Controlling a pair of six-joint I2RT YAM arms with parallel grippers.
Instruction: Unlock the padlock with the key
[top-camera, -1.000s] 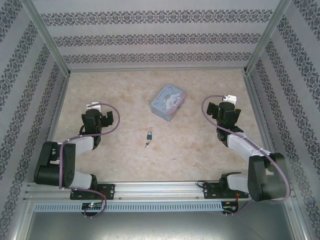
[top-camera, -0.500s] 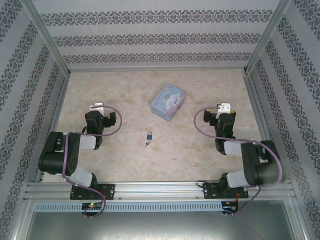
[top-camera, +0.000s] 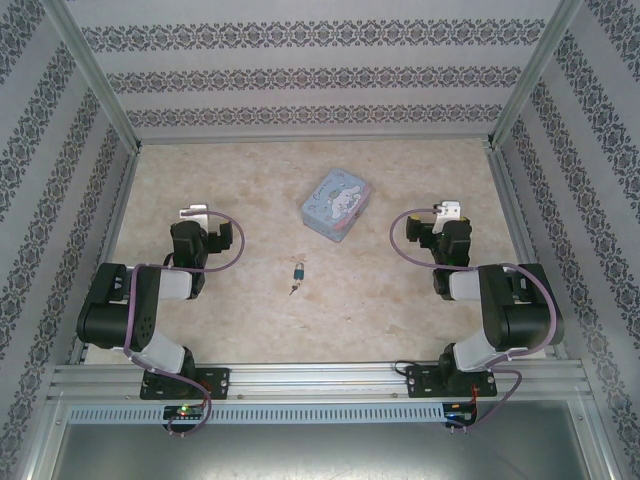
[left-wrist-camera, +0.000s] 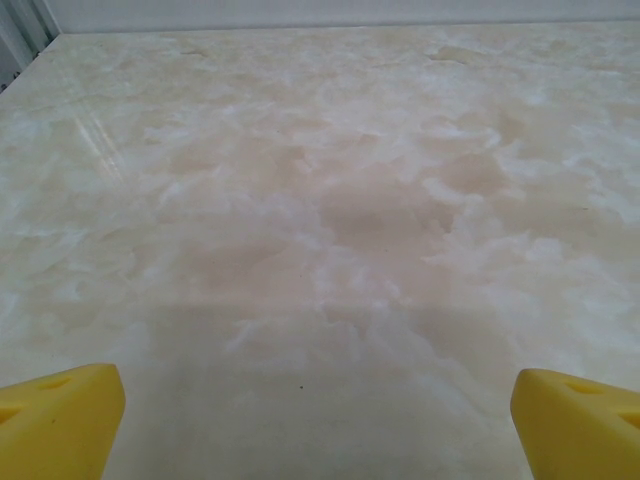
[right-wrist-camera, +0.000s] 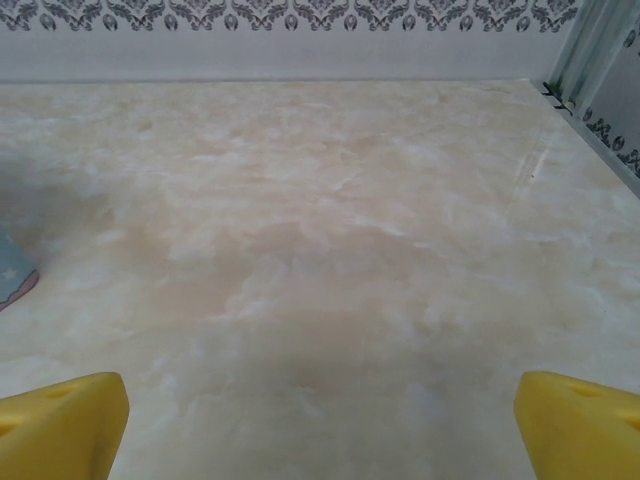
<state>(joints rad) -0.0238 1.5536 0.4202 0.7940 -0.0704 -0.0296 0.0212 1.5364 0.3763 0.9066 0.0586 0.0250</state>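
Two small things lie mid-frame on the marbled worktop (top-camera: 400, 300): the dark key (top-camera: 293, 289) and, just above it, the blue-teal padlock (top-camera: 298, 271), touching or not I cannot tell. Higher, at left and right, the left gripper (top-camera: 193, 214) and right gripper (top-camera: 447, 212) stand released, yellow fingers (left-wrist-camera: 60, 420) spread wide, grasping nothing. Slightly higher still, just right of centre, sits a light-blue cartoon tin (top-camera: 337, 205).

surface (top-camera: 250, 330) beige-cream, marbled | walls (top-camera: 300, 75) white, dark floral bands | tin (top-camera: 337, 204) light blue, cartoon print | padlock (top-camera: 298, 271) blue-teal, silvery shackle | key (top-camera: 292, 290) dark | jaws yellow | arms (top-camera: 115, 320) black with light grey links | cables (top-camera: 234, 245) purple | frame (top-camera: 300, 383) silvery metal
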